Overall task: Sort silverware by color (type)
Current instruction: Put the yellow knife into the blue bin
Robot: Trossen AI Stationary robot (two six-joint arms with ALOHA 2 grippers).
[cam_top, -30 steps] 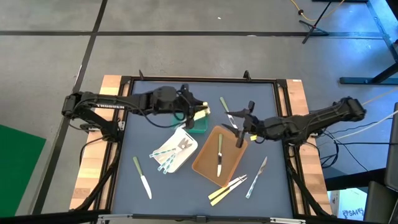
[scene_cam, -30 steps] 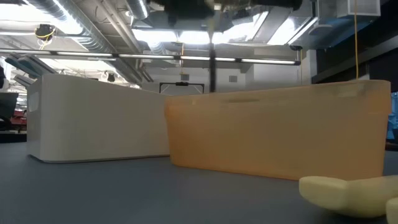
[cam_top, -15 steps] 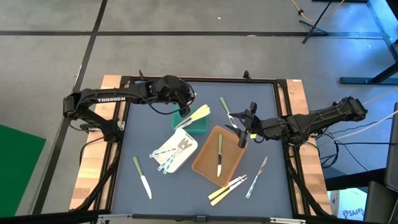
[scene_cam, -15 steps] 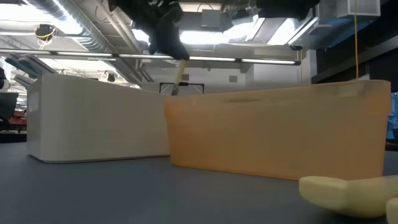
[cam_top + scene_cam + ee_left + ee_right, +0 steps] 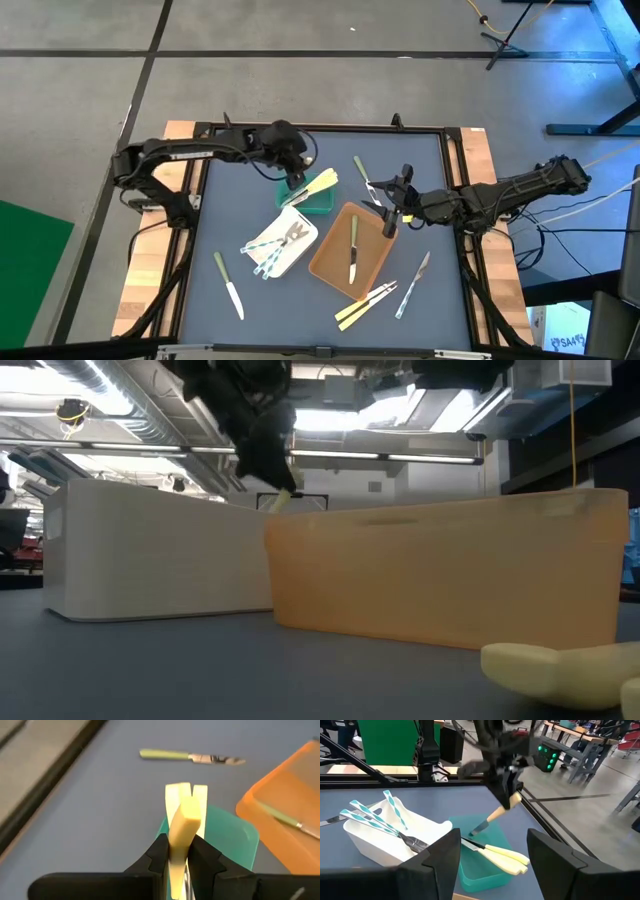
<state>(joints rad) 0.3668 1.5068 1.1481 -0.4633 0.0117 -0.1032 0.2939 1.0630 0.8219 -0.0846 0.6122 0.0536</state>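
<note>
My left gripper (image 5: pixel 295 180) hangs over the green tray's (image 5: pixel 318 203) left end, shut on a pale cream-yellow utensil (image 5: pixel 497 813). That utensil slants down, its metal tip (image 5: pixel 476 829) low over the tray. Two cream utensils (image 5: pixel 322 182) lie in the green tray. Blue-striped whitish utensils (image 5: pixel 268 250) lie in the white tray (image 5: pixel 292 250). An olive-handled knife (image 5: pixel 352 250) lies in the brown tray (image 5: pixel 335 262). My right gripper (image 5: pixel 390 218) waits open over the brown tray's right rim. My left gripper pinches the cream utensil's handle (image 5: pixel 179 840) between its two fingers, a short stub of the handle end (image 5: pixel 189 813) sticking out beyond them. The fingers come slanting from above and the table's left. The utensil is lifted clear, tilted, tip downward.
Loose on the mat lie an olive-handled knife (image 5: pixel 228 285) at near left, another (image 5: pixel 360 168) at far centre, cream utensils (image 5: pixel 365 302) and a blue-striped one (image 5: pixel 412 285) near the front. In the low view the white tray (image 5: pixel 150 550) and brown tray (image 5: pixel 440 575) fill the front.
My left gripper has come down over the green tray, shifting a little toward the table's left, keeping the cream utensil shut in its fingers. The two cream utensils in the tray now show fully.
</note>
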